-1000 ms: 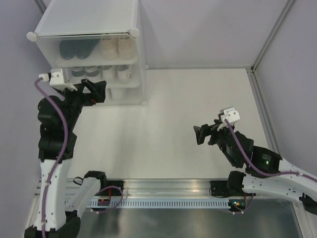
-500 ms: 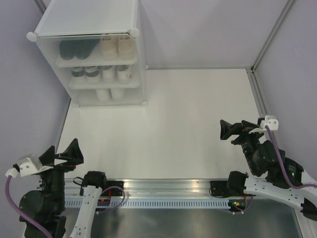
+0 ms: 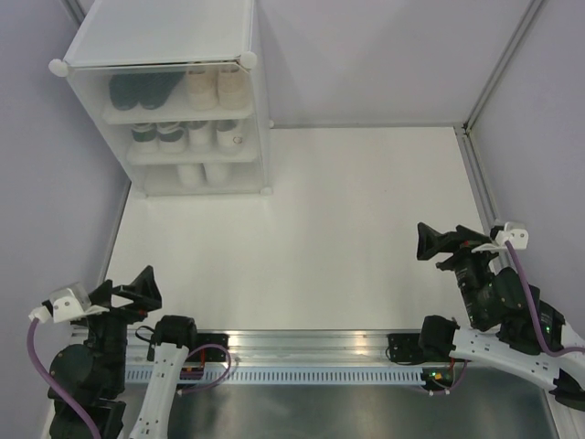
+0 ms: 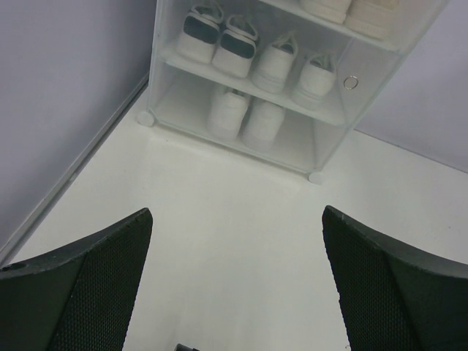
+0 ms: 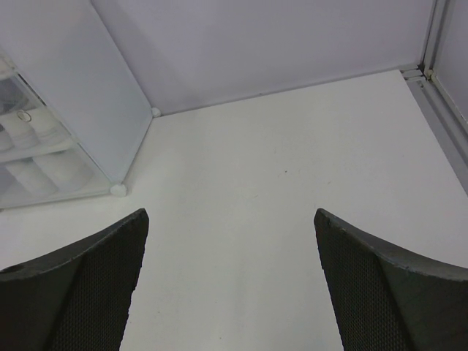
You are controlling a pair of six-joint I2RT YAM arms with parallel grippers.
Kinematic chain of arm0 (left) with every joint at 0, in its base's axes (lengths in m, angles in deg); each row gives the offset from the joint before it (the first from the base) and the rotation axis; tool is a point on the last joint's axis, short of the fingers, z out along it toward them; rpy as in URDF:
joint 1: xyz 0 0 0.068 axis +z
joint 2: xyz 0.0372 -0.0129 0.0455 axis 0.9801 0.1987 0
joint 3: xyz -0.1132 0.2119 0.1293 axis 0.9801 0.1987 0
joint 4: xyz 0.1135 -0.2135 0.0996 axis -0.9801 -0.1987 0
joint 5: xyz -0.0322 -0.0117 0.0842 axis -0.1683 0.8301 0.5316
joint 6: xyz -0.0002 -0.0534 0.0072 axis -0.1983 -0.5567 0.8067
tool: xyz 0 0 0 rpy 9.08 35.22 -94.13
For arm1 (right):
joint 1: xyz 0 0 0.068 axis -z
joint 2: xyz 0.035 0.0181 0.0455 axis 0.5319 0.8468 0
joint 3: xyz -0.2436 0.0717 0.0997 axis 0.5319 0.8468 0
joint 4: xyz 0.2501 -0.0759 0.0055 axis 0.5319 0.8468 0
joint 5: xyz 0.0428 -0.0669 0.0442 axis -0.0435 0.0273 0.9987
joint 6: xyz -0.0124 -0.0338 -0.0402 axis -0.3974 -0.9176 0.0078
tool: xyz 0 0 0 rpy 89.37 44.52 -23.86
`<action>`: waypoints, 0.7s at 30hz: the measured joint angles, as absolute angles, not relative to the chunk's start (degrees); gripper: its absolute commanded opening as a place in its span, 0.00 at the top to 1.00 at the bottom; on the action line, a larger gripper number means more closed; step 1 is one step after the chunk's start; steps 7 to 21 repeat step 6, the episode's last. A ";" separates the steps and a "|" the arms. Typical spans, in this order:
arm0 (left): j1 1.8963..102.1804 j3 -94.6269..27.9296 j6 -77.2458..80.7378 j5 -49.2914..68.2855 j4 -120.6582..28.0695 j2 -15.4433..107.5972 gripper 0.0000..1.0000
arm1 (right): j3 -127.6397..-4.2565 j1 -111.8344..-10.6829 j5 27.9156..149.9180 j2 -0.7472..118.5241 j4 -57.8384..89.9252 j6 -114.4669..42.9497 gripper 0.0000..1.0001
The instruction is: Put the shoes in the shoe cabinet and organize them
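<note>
The shoe cabinet (image 3: pixel 155 32) stands at the far left corner with its see-through front door closed. Its top tier holds a dark pair (image 3: pixel 144 90) and a beige pair (image 3: pixel 219 87). A black-and-white pair (image 3: pixel 155 135) and a white pair (image 3: pixel 218 134) share the middle tier. Another white pair (image 3: pixel 203 174) sits on the bottom tier. My left gripper (image 3: pixel 123 285) hangs open and empty at the near left, far from the cabinet (image 4: pixel 369 69). My right gripper (image 3: pixel 430 242) is open and empty at the near right. The left wrist view shows the black-and-white pair (image 4: pixel 216 40) and the bottom white pair (image 4: pixel 245 117).
A metal rail (image 3: pixel 302 352) with the arm bases runs along the near edge. Purple walls close the left, far and right sides, with a metal strip (image 3: pixel 484 192) along the right. A small ring handle (image 4: pixel 352 82) hangs on the cabinet's frosted panel. The cabinet's side panel (image 5: pixel 88 95) shows in the right wrist view.
My left arm has pulled back from the cabinet front to the near left corner. My right arm has drawn back toward the right edge. Both grippers stayed open.
</note>
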State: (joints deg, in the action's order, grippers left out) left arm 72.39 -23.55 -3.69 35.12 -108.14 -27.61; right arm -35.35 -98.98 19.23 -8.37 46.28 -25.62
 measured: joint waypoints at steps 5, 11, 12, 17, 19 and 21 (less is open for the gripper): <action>72.39 -23.07 -4.02 34.05 -108.12 -27.61 0.00 | -35.33 -98.98 19.04 -8.54 46.21 -26.08 0.02; 72.39 -22.98 -4.04 33.97 -108.14 -27.61 0.00 | -35.33 -98.98 18.99 -8.54 46.12 -26.17 0.02; 72.39 -22.98 -4.04 33.97 -108.14 -27.61 0.00 | -35.33 -98.98 18.99 -8.54 46.12 -26.17 0.02; 72.39 -22.98 -4.04 33.97 -108.14 -27.61 0.00 | -35.33 -98.98 18.99 -8.54 46.12 -26.17 0.02; 72.39 -22.98 -4.04 33.97 -108.14 -27.61 0.00 | -35.33 -98.98 18.99 -8.54 46.12 -26.17 0.02; 72.39 -22.98 -4.04 33.97 -108.14 -27.61 0.00 | -35.33 -98.98 18.99 -8.54 46.12 -26.17 0.02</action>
